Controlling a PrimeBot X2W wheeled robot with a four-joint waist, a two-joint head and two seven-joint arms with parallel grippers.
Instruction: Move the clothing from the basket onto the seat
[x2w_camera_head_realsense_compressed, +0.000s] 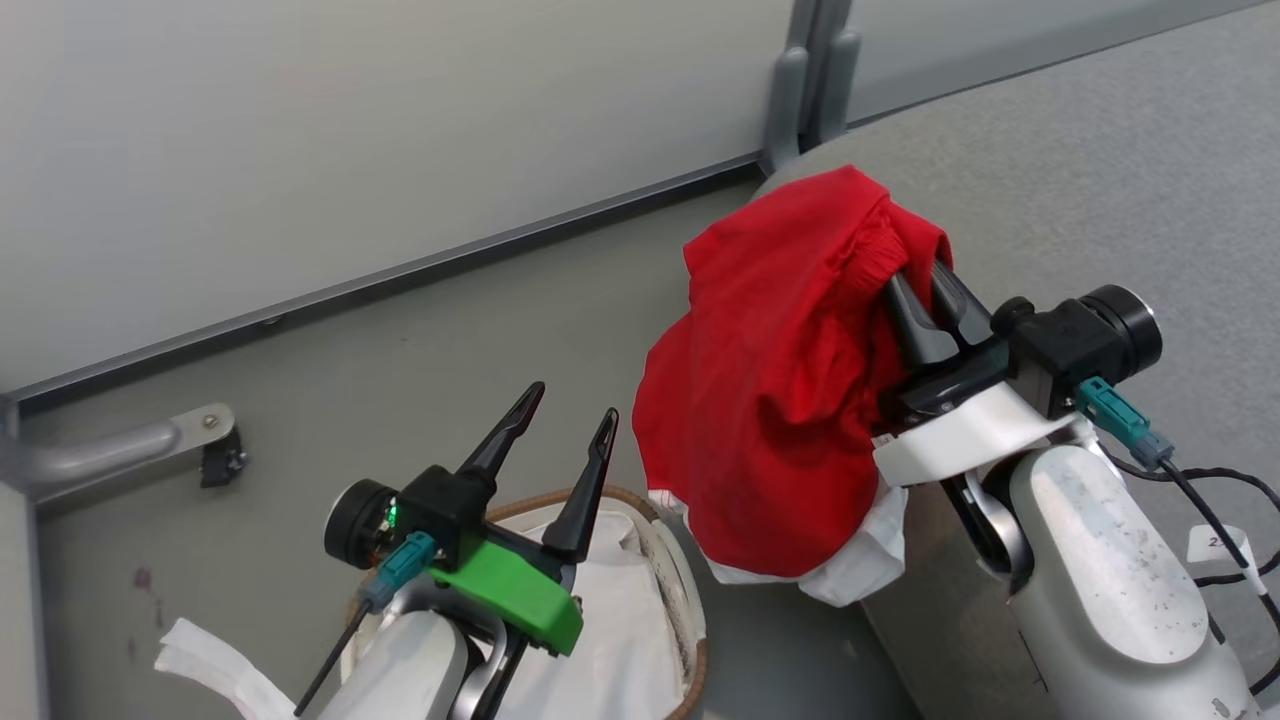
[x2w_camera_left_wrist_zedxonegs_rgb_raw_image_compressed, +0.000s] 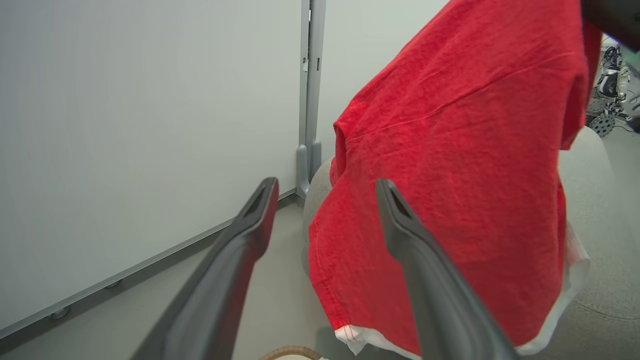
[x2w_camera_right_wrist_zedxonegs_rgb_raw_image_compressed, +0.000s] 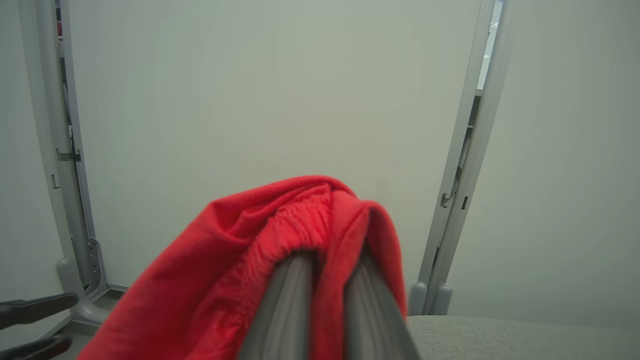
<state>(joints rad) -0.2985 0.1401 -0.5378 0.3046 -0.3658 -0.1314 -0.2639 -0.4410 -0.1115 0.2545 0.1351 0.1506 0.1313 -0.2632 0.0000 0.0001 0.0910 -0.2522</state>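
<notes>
The red clothing (x2w_camera_head_realsense_compressed: 780, 400) hangs in the air, clear of the basket. It is pinched at its gathered waistband by the right gripper (x2w_camera_head_realsense_compressed: 922, 295), whose two dark fingers are pressed together on a fold of the fabric. From that grip the cloth drapes down and to the left, with its white hem (x2w_camera_head_realsense_compressed: 860, 570) at the bottom. It hangs at the left edge of the grey seat (x2w_camera_head_realsense_compressed: 1100, 180); I cannot tell whether the hem touches the seat's side. The seat spreads away to the right and far side, behind the right arm. Near and to the left of the clothing, the basket (x2w_camera_head_realsense_compressed: 700, 665) stands on the floor just beside the seat, its white liner (x2w_camera_head_realsense_compressed: 620, 600) showing inside. Over the basket is the left gripper (x2w_camera_head_realsense_compressed: 576, 400), its fingers spread wide and empty, pointing toward the hanging cloth but apart from it. On the far side a pale wall panel (x2w_camera_head_realsense_compressed: 350, 130) meets the grey floor (x2w_camera_head_realsense_compressed: 400, 350).
</notes>
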